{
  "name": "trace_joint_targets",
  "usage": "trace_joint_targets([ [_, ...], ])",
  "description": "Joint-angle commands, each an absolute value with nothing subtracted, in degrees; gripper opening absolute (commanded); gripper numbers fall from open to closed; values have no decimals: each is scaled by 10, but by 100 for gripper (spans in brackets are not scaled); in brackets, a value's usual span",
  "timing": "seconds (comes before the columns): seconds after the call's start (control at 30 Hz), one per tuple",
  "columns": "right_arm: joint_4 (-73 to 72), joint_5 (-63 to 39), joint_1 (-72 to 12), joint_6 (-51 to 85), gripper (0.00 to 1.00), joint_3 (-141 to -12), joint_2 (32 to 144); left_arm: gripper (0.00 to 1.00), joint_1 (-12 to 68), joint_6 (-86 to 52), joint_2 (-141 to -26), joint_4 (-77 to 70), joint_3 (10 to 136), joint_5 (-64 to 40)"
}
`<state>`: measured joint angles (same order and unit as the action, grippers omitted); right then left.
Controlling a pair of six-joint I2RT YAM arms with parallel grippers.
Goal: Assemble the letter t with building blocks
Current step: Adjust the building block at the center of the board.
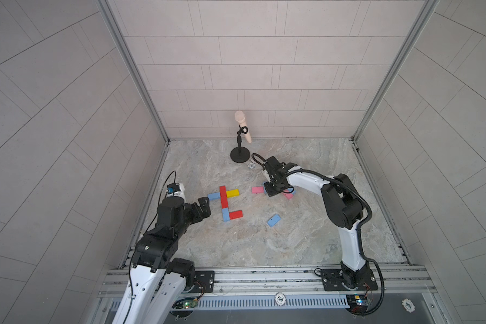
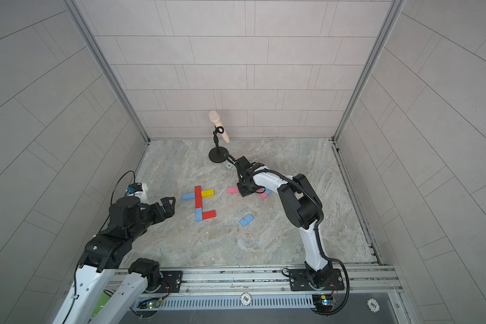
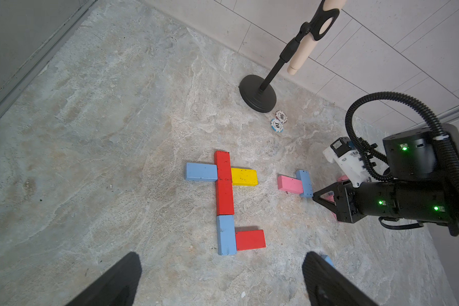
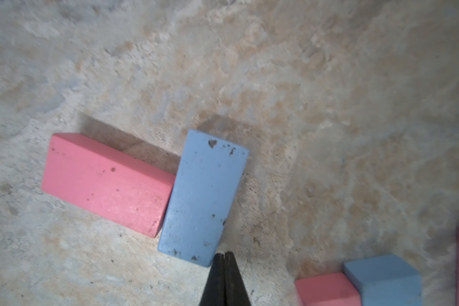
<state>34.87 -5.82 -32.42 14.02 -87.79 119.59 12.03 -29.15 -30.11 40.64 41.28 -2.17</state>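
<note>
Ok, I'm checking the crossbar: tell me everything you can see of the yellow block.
The yellow block is a small solid rectangle, seemingly painted wood with dark scuffs. It lies flat on the table, one short end butted against the red stem at its side, opposite a light blue block. Nothing else touches it.

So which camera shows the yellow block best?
The left wrist view: the yellow block is close, big and uncovered there. Both top views show the yellow block whole but tiny. The right wrist view doesn't show it at all.
</note>
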Motion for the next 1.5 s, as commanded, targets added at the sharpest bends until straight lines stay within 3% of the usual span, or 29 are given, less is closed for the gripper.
trace_joint_targets([
  [0.0,353,-56,-328,148,0,-888,1202,100,121,-294,-300,410,406,-14],
  [1.1,341,-69,-328,169,0,-888,1202,100,121,-293,-290,418,404,-14],
  [1.47,364,-26,-325,153,0,-872,1160,100,122,-290,-290,418,407,-13],
])
